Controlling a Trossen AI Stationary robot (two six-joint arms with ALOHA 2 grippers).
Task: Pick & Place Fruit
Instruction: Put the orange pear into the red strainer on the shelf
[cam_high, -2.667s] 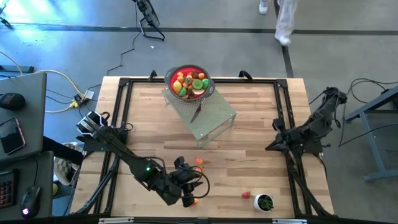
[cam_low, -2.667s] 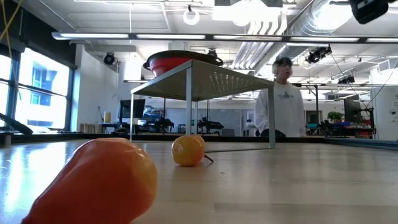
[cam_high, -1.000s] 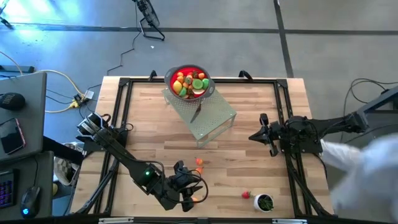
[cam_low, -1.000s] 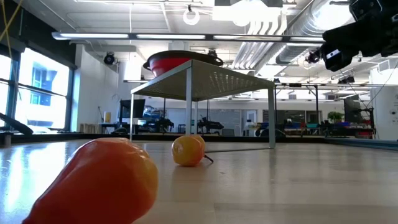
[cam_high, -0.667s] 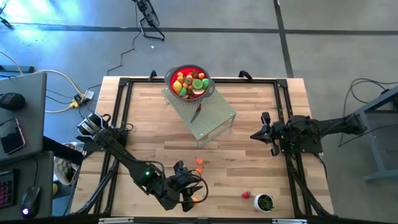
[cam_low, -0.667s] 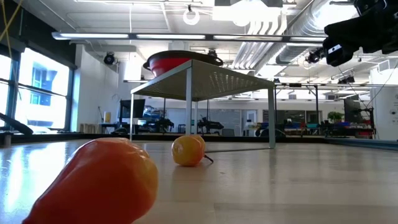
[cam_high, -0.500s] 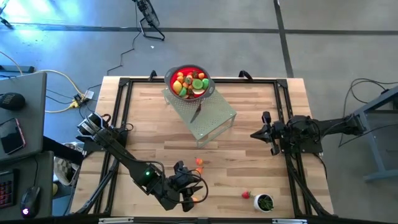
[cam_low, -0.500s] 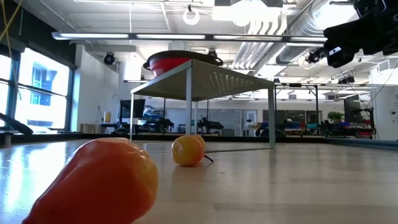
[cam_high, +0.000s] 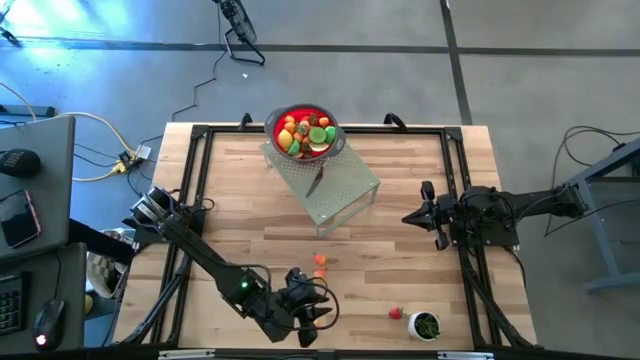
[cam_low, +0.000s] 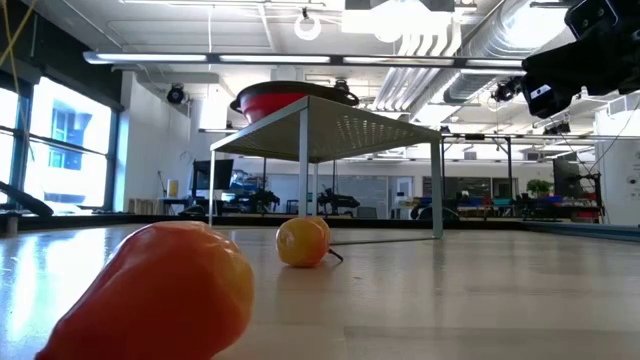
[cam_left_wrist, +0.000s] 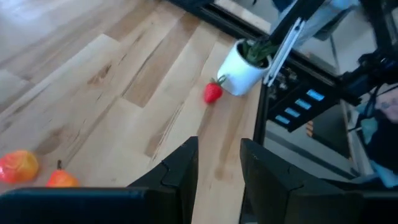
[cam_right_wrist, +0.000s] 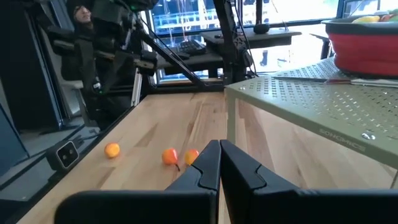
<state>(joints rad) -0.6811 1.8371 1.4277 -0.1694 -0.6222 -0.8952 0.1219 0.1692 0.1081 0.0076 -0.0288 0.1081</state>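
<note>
On the wooden table, a perforated green stand is seen bearing a red bowl heaped with toy fruit. Near the front edge, the left gripper is held empty, fingers slightly parted, beside two orange fruit pieces. The right gripper is closed, empty.

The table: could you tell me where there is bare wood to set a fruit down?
Free: the stretch between the green stand and the right gripper. Crowded: the near edge, around the left gripper, strawberry and white cup.
</note>
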